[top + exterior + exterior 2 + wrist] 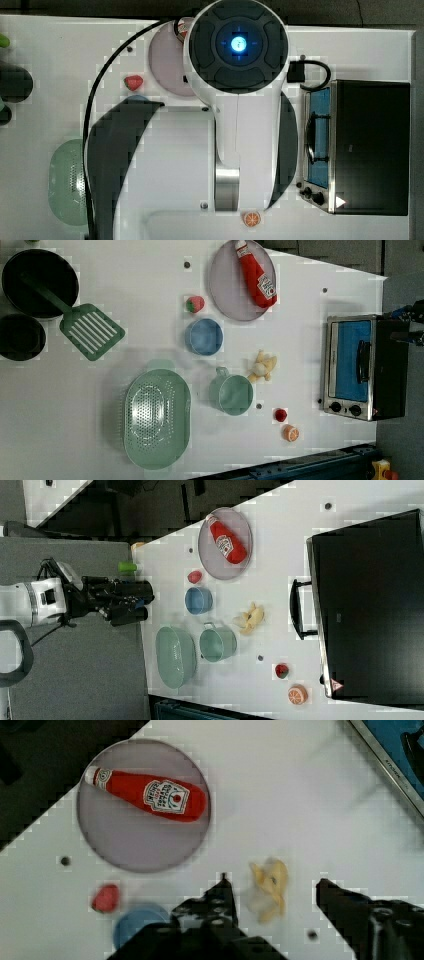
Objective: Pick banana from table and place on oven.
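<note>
A: Where's the banana (pixel 263 367) sitting?

B: On the white table (pixel 150 330), out in the open. In the left view it lies between the small blue bowl (pixel 203 336) and the toaster oven (pixel 363 367), just right of the green cup (pixel 231 394), with the ketchup bottle (pixel 256 273) on its plate (pixel 226 290) further up. The right view has it just left of the oven's handle, apart from everything.

A: And the gripper (pixel 272 892)?

B: Released — the wrist view shows the two dark fingers (pixel 220 900) spread with the banana framed in the gap between them, nothing held. In the right view the hand (pixel 122 602) hangs well apart from the table, so it is high above the fruit, not at it.

A: How will it handle?

B: My guess is a light toy, probably hollow plastic, stiff enough not to squash. It looks partly peeled — pale flaps seem to splay at one end, though the view is too soft to be sure. Those flaps would be a poor hold.

A: So where to pinch?

B: Across the plump yellow body, mid-length, jaws square to its long axis. The curved, smooth skin could slip or roll under an off-centre close, so centre it first. The oven's black top is flat and broad — an easy landing
</note>
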